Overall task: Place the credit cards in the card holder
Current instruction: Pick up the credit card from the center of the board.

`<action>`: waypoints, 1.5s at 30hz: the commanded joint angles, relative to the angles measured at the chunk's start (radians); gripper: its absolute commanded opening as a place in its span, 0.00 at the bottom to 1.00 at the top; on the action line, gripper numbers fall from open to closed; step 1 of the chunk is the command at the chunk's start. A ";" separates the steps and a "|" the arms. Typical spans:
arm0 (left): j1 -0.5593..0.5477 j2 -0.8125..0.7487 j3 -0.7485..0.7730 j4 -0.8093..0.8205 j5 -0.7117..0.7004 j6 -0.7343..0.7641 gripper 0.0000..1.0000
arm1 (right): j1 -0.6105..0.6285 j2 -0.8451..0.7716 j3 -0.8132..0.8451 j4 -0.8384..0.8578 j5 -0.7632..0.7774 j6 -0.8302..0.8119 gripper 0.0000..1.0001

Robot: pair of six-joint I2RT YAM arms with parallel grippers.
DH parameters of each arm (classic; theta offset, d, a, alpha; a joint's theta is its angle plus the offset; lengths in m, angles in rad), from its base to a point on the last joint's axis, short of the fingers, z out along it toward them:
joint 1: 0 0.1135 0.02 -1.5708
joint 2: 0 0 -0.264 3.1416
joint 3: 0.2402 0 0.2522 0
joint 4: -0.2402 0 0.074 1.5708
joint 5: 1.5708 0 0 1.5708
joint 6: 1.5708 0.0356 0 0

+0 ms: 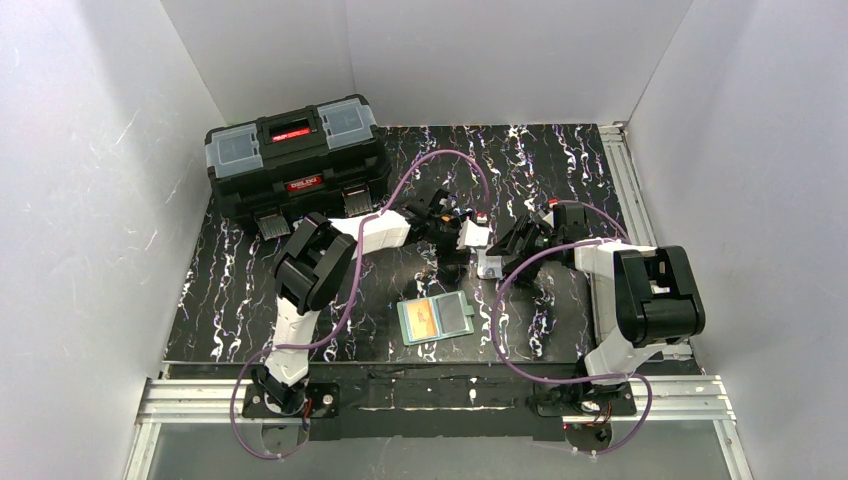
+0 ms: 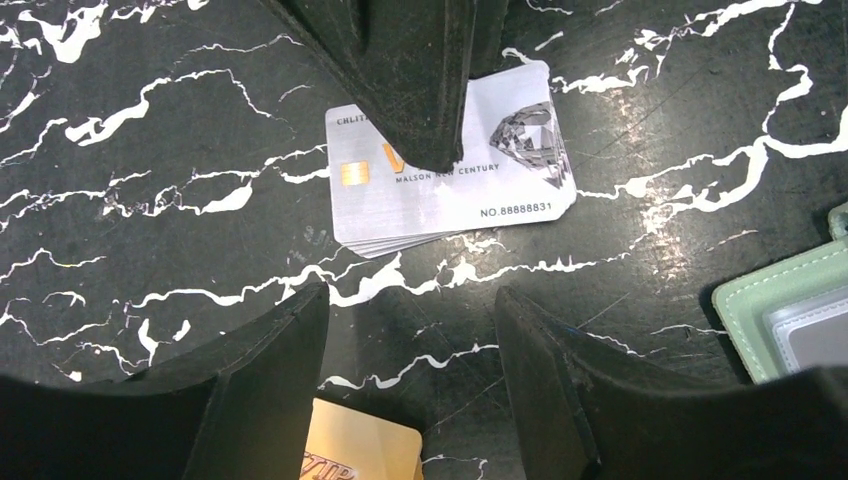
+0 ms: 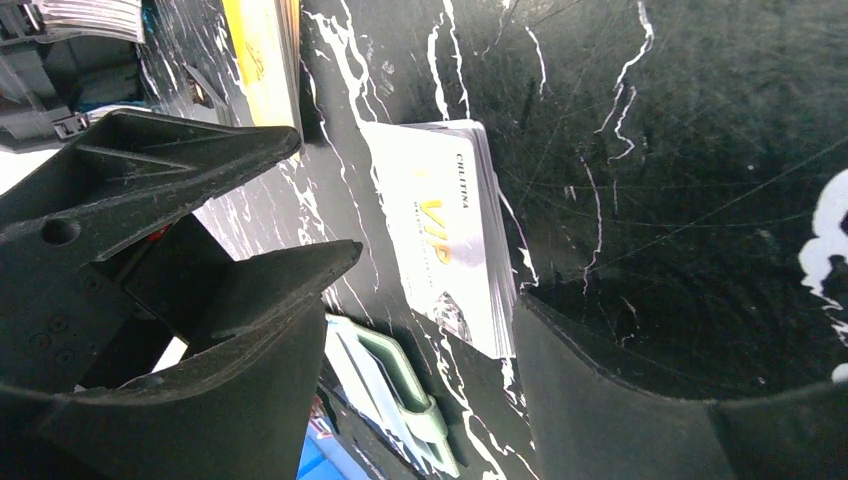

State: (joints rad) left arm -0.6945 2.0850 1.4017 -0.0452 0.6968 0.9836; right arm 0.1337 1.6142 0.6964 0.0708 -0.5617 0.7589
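The white card (image 2: 450,185), with a diamond print, lies flat on the black marbled mat; it also shows in the right wrist view (image 3: 450,235). The orange card (image 2: 360,452) lies near my left wrist and also shows in the right wrist view (image 3: 262,60). The mint-green card holder (image 1: 435,320) lies open nearer the bases, with an orange patch in its left half. My left gripper (image 2: 410,295) is open and empty, just short of the white card. My right gripper (image 3: 440,280) is open, and one of its fingers (image 2: 425,90) rests on the white card. In the top view the white card is partly hidden under the grippers.
A big black toolbox (image 1: 295,165) stands at the back left. White walls close in three sides. An aluminium rail (image 1: 625,180) runs along the mat's right edge. Purple cables loop over both arms.
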 commanded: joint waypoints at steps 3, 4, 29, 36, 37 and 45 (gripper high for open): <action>0.006 -0.032 0.024 0.086 0.030 -0.051 0.60 | -0.041 0.037 0.021 -0.086 0.056 -0.034 0.73; 0.004 -0.036 0.011 0.130 0.018 -0.067 0.59 | -0.046 0.039 0.020 -0.087 0.060 -0.032 0.73; -0.034 0.029 -0.006 0.206 0.021 -0.077 0.61 | -0.055 0.122 0.032 -0.023 0.028 0.001 0.73; -0.037 0.049 -0.002 0.205 0.024 -0.059 0.61 | -0.055 0.132 0.027 -0.010 0.020 0.007 0.72; -0.038 0.050 -0.001 0.205 0.025 -0.059 0.61 | -0.055 0.135 0.025 -0.008 0.018 0.008 0.72; -0.041 0.046 0.017 0.179 0.032 -0.064 0.61 | -0.055 0.144 0.009 0.010 0.013 0.011 0.72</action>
State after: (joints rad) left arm -0.7288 2.1380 1.3834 0.1658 0.6861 0.9161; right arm 0.0784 1.7096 0.7383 0.1219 -0.6487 0.8097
